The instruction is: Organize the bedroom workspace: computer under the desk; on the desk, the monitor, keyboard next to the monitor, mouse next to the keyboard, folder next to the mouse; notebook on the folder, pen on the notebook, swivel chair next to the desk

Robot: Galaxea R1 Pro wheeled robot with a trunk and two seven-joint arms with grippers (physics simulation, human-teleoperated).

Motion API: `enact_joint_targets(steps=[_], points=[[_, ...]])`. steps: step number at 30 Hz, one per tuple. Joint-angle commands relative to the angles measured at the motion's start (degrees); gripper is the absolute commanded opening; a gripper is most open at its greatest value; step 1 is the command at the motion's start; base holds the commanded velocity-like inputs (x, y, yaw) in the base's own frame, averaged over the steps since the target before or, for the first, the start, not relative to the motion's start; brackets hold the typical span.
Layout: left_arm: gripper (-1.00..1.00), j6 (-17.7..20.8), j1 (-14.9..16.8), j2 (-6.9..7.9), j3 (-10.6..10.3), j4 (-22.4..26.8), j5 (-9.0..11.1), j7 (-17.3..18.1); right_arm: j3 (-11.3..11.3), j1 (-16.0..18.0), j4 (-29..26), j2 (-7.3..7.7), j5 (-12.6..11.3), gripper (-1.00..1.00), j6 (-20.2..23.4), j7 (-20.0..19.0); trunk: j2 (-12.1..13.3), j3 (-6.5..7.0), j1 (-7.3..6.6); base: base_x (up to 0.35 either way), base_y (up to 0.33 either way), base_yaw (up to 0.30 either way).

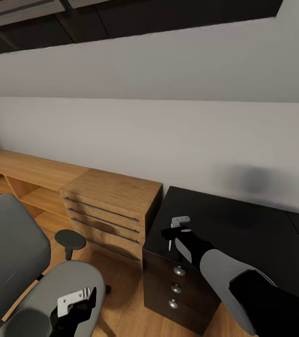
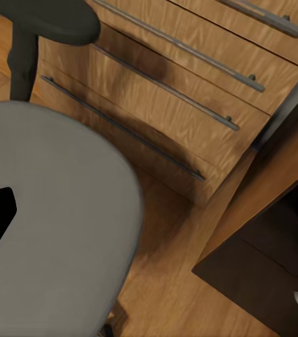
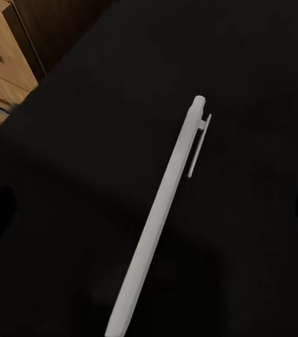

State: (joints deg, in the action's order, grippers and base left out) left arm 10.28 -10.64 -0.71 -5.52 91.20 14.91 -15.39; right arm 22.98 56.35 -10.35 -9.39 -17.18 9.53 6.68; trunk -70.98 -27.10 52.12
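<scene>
Right wrist view has the pen (image 3: 161, 217) front and center: a slim whitish stick with a little clip near 1 end, lying flat on the matte black top of the desk (image 3: 64, 210). My guess is it weighs next to nothing, it's rigid, and the smooth round barrel will roll or squirt out if pinched off-center. So I'd take it mid-barrel, below the clip, fingers across the long axis, and squeeze gently.

From the head view the right gripper (image 1: 170, 235) is just above that same corner of the desk, near the edge over the 3-knob drawer front, with the pen showing as a small white sliver at its tip. Can't tell if the jaws are wide or already pinching it.

Left gripper (image 1: 74, 304) hangs over the seat of the swivel chair (image 1: 13, 243), nothing in it, and its opening isn't readable either. A light wooden drawer unit (image 1: 109, 206) sits between chair and desk.
</scene>
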Motion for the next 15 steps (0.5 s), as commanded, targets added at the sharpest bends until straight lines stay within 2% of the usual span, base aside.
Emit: enact_joint_targets(steps=[1, 8, 12, 15], points=[[1.00, 0.20, 0.00, 0.01, -0.07, 0.11, 0.47, -0.35, 0.49, 0.02, -0.11, 0.03, -0.52, 1.00, 0.36, 0.35, -0.45, -0.23, 0.23, 0.000, 0.000, 0.000], [1.00, 0.20, 0.00, 0.01, -0.05, 0.11, 0.47, -0.34, 0.49, 0.02, -0.11, 0.07, -0.51, 1.00, 0.46, 0.35, -3.26, -1.49, 1.77, 0.000, 0.000, 0.000], [1.00, 0.20, 0.00, 0.01, -0.06, 0.11, 0.47, -0.34, 0.49, 0.00, -0.11, 0.07, -0.55, 1.00, 0.48, 0.35, -3.26, -1.49, 1.77, 0.000, 0.000, 0.000], [1.00, 0.18, 0.00, 0.01, -0.09, 0.11, 0.47, -0.34, 0.49, 0.01, -0.11, 0.08, -0.53, 1.00, 0.53, 0.35, -4.46, -2.03, 2.43, 0.000, 0.000, 0.000]])
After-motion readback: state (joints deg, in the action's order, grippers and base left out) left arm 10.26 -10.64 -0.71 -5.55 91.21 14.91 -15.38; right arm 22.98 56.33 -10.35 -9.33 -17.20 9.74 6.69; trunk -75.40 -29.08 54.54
